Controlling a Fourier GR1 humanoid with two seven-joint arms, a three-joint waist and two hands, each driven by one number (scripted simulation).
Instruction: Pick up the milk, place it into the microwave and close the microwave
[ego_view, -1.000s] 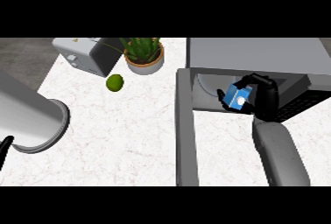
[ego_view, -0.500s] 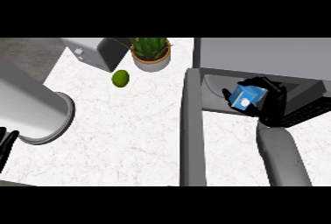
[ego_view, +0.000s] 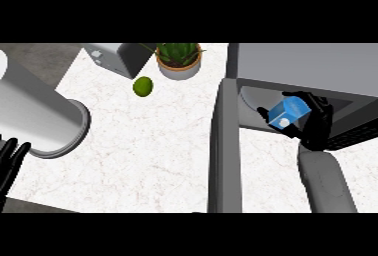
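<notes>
Currently my right hand (ego_view: 316, 117) holds the milk (ego_view: 287, 113), fingers curled round it, inside the microwave (ego_view: 303, 70). Door (ego_view: 225, 150) open. Left hand (ego_view: 10, 162) rests low, fingers straight.

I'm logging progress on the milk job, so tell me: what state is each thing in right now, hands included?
milk carton: held by the right hand, at the microwave's opening.
right hand: curled round the milk carton.
left hand: at the lower left edge, fingers straight, holding nothing.
microwave: open.
microwave door: swung out over the counter.
green fruit: lying on the counter, untouched.
potted plant: upright at the back of the counter.
</notes>
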